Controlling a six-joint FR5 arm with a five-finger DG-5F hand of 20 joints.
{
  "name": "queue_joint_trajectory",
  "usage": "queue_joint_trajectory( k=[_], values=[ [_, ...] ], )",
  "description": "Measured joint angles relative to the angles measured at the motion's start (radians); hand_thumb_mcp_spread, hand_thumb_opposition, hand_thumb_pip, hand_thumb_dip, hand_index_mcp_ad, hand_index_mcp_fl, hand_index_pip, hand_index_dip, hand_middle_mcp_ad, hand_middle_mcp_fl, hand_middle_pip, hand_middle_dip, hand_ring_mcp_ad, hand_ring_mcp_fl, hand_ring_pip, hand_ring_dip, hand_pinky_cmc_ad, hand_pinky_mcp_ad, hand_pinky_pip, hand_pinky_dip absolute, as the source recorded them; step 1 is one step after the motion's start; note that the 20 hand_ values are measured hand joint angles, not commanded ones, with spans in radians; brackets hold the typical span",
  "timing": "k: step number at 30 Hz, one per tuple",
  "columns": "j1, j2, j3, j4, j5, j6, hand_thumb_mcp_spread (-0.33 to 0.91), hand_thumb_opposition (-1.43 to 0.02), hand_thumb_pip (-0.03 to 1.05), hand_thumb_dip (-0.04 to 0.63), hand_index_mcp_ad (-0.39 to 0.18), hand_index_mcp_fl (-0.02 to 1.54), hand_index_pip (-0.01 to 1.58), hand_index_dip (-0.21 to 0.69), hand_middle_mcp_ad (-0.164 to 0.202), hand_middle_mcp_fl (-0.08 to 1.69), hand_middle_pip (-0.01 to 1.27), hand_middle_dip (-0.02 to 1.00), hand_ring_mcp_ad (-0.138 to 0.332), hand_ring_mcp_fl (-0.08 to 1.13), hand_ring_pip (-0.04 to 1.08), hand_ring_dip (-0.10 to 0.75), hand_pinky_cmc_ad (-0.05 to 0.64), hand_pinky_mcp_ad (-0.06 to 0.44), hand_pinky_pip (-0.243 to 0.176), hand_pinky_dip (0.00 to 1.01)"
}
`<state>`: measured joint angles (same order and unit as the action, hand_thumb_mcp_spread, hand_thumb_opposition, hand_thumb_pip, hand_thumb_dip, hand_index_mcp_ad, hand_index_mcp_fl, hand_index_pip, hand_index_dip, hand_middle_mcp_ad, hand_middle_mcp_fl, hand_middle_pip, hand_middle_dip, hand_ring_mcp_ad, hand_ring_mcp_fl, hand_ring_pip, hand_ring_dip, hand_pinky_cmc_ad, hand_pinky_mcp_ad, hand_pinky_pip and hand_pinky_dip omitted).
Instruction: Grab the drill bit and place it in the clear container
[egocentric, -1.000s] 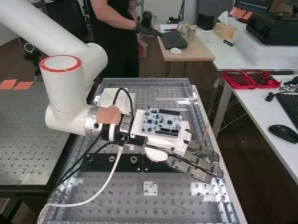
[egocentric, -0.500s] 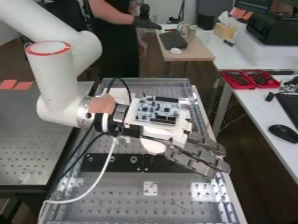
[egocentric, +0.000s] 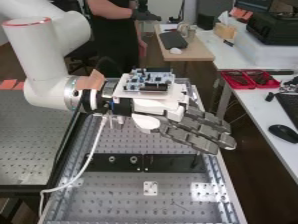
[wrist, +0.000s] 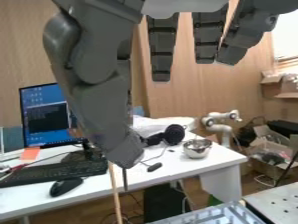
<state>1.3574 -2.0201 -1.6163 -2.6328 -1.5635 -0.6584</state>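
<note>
I have my hand (egocentric: 189, 127) above the bench (egocentric: 120, 200), near its long edge on the white desk's (egocentric: 256, 115) side. My thumb seems clamped on the drill bit (wrist: 124, 179) against a finger, while my other fingers reach out straight. The bit hangs thin and dark from my thumb's tip, below my fingers; from above, it is hidden behind my fingers.
</note>
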Motion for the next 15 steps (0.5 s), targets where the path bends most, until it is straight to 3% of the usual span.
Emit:
queue_joint_trajectory(
  k=[15],
  values=[
    [0.026, 0.075, -0.041, 0.008, 0.023, -0.031, 0.65, -0.99, 0.53, 0.298, -0.208, 0.7, 1.25, 0.124, 0.073, 0.21, 0.14, 0.17, 0.253, 0.06, 0.09, -0.021, 0.278, 0.201, -0.089, 0.18]
  ],
)
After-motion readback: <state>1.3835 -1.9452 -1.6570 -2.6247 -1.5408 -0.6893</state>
